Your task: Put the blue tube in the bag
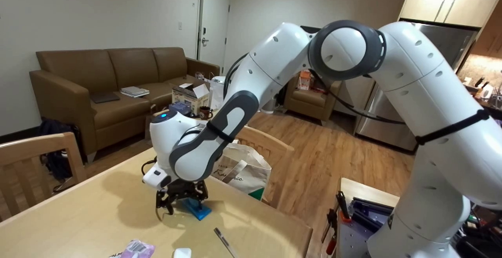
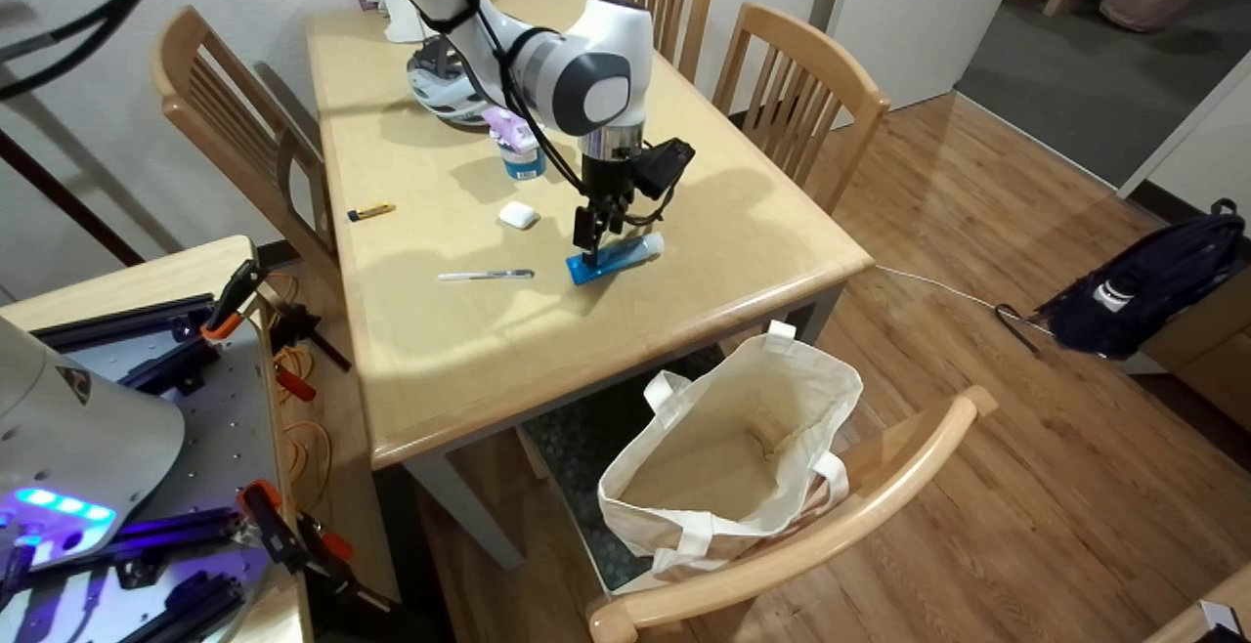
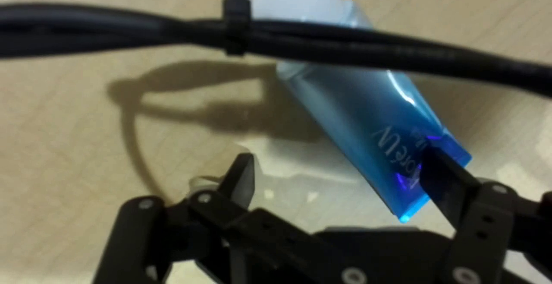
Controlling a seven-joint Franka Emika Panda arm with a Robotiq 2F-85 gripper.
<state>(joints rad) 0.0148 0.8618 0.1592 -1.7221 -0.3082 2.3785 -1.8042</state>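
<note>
The end effector (image 3: 338,165) gapes wide, holding nothing. One fingertip (image 3: 446,180) stands over the flat end of the blue UV squeeze tube (image 3: 358,111), contact unclear, so closing now would likely press or skid it across the tabletop (image 2: 459,360) it lies on. A slim pen (image 2: 486,275) lies nearby; past the edge, a canvas tote (image 2: 772,399) sits on a chair (image 2: 860,529). Farthest: a brown sofa (image 1: 74,69).
</note>
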